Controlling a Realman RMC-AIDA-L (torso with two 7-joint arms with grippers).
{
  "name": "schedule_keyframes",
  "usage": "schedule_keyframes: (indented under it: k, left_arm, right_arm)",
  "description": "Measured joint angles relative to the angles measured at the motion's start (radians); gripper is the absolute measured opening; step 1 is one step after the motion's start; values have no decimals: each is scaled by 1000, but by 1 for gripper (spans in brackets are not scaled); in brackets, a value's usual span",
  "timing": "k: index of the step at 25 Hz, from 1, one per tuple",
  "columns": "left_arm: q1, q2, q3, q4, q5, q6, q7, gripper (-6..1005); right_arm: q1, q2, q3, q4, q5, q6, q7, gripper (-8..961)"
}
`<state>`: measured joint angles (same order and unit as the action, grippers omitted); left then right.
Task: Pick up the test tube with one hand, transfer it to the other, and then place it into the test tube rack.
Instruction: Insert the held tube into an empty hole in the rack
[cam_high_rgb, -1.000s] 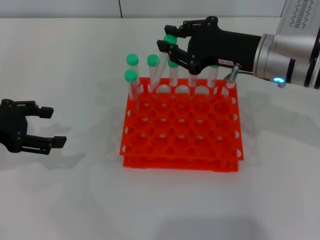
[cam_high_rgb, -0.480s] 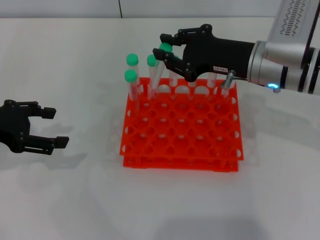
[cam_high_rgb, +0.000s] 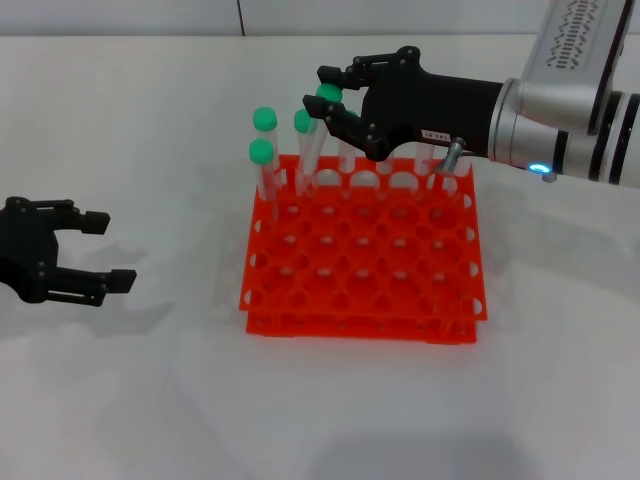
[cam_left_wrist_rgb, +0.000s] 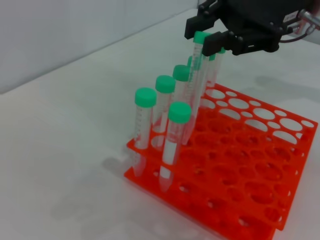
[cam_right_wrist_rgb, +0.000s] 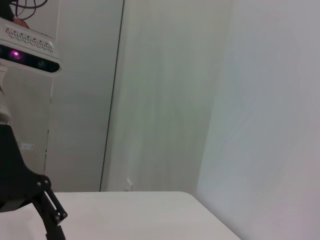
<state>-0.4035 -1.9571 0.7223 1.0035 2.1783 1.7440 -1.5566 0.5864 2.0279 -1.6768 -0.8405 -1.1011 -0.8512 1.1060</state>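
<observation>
While the left gripper (cam_high_rgb: 98, 252) rests low over the table (cam_high_rgb: 130, 120) at the far left of the scene, well apart from the rack (cam_high_rgb: 365, 262), its jaws stand apart with nothing between them. Reaching in from the right, the right gripper (cam_high_rgb: 330, 95) hangs over the rack's far row, its jaws clamped on the green cap of the tube (cam_high_rgb: 320, 125). That tube leans, its cap up between the fingers and its clear body slanting down towards a far-row hole; the left wrist view shows its lower part (cam_left_wrist_rgb: 196, 85) running down into the rack (cam_left_wrist_rgb: 235, 170) among the others. Other tubes stand in the rack's far left corner, three green caps (cam_high_rgb: 264, 119) showing clear of the gripper in the head view, with more partly hidden behind the black fingers. Most of the orange grid's holes nearer the robot are bare. A wall and a bit of black linkage appear in the right wrist view.
</observation>
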Motion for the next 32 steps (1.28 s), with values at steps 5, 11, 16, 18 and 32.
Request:
schedule_keyframes:
  k: [5, 11, 16, 18, 32]
  left_arm:
    - [0, 0, -1, 0, 0, 0, 4, 875]
    - [0, 0, -1, 0, 0, 0, 4, 875]
    - [0, 0, -1, 0, 0, 0, 4, 875]
    - [1, 0, -1, 0, 0, 0, 4, 875]
    - [2, 0, -1, 0, 0, 0, 5, 875]
  right_arm:
    - [0, 0, 0, 0, -4, 2, -6, 278]
    - [-2, -1, -14, 3, -4, 4, -22, 278]
    - [-2, -2, -22, 3, -4, 5, -24, 278]
    - [-2, -2, -26, 3, -5, 10, -24, 278]
    - [2, 0, -41, 3, -5, 20, -26, 277]
